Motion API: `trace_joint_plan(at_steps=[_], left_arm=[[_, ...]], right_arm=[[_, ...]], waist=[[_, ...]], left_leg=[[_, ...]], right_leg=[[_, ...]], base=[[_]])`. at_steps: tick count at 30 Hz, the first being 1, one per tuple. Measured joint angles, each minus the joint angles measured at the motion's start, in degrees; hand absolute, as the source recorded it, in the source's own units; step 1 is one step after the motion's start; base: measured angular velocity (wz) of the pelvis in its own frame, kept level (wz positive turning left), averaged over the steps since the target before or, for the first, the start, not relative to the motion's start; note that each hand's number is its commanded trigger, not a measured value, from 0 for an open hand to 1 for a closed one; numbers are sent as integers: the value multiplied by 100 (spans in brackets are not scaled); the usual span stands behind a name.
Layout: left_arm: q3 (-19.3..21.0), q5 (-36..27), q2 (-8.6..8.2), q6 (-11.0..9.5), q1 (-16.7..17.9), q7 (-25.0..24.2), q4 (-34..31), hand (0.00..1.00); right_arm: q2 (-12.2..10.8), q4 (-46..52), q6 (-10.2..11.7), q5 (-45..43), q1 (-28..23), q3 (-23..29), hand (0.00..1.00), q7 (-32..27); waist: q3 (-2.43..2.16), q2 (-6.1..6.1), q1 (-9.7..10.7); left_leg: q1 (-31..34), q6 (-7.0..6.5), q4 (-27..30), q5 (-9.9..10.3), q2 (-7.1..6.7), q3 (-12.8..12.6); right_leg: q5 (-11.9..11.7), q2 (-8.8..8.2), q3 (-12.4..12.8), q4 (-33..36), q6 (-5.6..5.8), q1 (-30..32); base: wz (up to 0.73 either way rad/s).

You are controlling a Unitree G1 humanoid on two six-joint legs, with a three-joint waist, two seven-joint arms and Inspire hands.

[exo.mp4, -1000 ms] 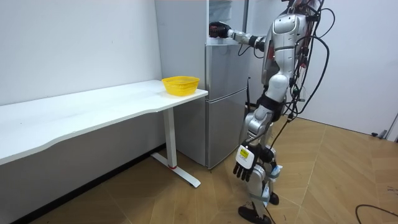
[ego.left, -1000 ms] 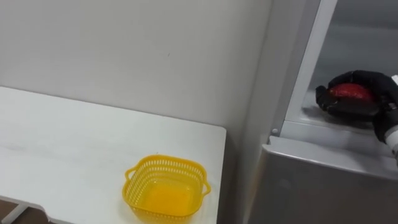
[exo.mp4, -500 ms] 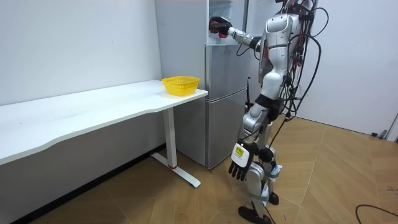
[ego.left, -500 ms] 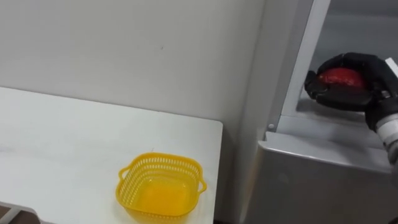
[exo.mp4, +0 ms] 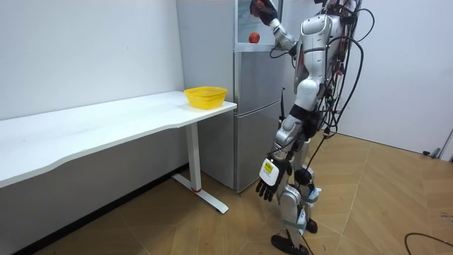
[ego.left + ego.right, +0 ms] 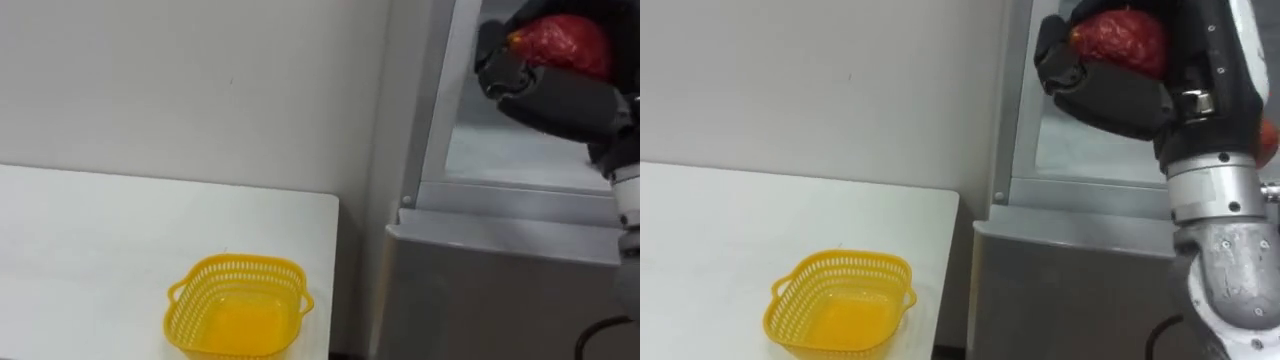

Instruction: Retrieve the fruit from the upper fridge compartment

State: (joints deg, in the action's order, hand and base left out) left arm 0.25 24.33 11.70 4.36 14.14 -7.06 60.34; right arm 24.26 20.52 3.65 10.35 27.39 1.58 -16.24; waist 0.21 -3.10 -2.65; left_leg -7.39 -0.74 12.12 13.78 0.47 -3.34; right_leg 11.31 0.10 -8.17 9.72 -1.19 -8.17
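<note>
I have a white wall ahead and a wooden floor below. The robot stands at the grey fridge, whose upper compartment is open. The long white desk ends just beside the fridge. A yellow basket sits near that corner, at 7 o'clock in my head view. At 2 o'clock the right hand is up before the upper compartment, fingers clenched round a red fruit. The left hand hangs by the thigh, fingers released.
</note>
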Motion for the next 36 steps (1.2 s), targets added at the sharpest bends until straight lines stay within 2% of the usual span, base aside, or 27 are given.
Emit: trace_joint_plan(at_steps=[2,5,7,12,16,20,23,25,30,34,36], left_arm=[[5,0,-20,-16,11,-14,0,0],[11,4,-55,-22,1,-29,61,0],[9,4,-86,-24,-35,-59,152,0],[-93,4,-89,-85,-54,-74,155,0],[-225,6,-100,-119,-113,-98,252,0],[-302,2,-81,-123,-144,-152,277,0],[-463,-4,-39,-122,-151,-169,256,0],[-492,-4,-12,-122,-220,-241,254,0],[-480,-2,6,-122,-316,-258,256,0],[-497,-3,20,-123,-371,-232,269,0],[-497,-1,17,-104,-350,-221,285,0]], right_arm=[[-81,168,50,-90,-6,-4,100,1],[-188,377,208,-806,-191,-22,100,74],[-357,439,260,-1159,-253,-43,100,187],[-386,608,279,-1909,-413,-325,100,454],[-539,614,270,-2135,-428,-638,100,835],[-598,614,254,-2174,-433,-871,100,1240],[-600,506,250,-2214,-432,-1151,100,1369],[-604,363,243,-2302,-425,-1251,100,1469],[-608,-173,253,-2435,-386,-1380,100,1645],[-600,-738,245,-2435,-385,-1386,100,1637],[-600,-1087,253,-2442,-366,-1405,100,1584]], waist=[[-11,29,12],[-37,87,3],[-56,89,-32],[-56,78,-64],[-42,6,-131],[-56,-112,-249],[-41,-191,-362],[-9,-242,-452],[12,-257,-618],[62,-280,-733],[61,-294,-825]], left_leg=[[-5,1,-42,1,0,5],[-22,1,-79,1,2,2],[-29,1,-79,1,9,14],[-12,2,-76,1,8,13],[-8,3,-72,-1,6,-12],[80,3,-25,-2,-1,66],[82,3,-16,-2,-3,99],[96,2,-16,-3,-15,177],[160,-8,3,-9,-24,270],[199,-8,15,-23,-50,424],[205,-4,16,-28,-60,435]], right_leg=[[-2,3,12,11,-4,15],[-6,-1,8,39,-9,13],[-5,1,10,101,-9,21],[-7,2,17,102,-12,26],[-8,5,16,101,-13,41],[-8,-8,-59,93,-13,105],[-8,-22,-154,88,-13,84],[-8,-36,-238,89,-12,64],[-5,-103,-410,85,-7,48],[-5,-111,-589,78,-7,54],[-5,-110,-617,82,-7,56]], base=[[0],[-1],[-3],[0],[0],[8],[9],[17],[12],[14],[7]])
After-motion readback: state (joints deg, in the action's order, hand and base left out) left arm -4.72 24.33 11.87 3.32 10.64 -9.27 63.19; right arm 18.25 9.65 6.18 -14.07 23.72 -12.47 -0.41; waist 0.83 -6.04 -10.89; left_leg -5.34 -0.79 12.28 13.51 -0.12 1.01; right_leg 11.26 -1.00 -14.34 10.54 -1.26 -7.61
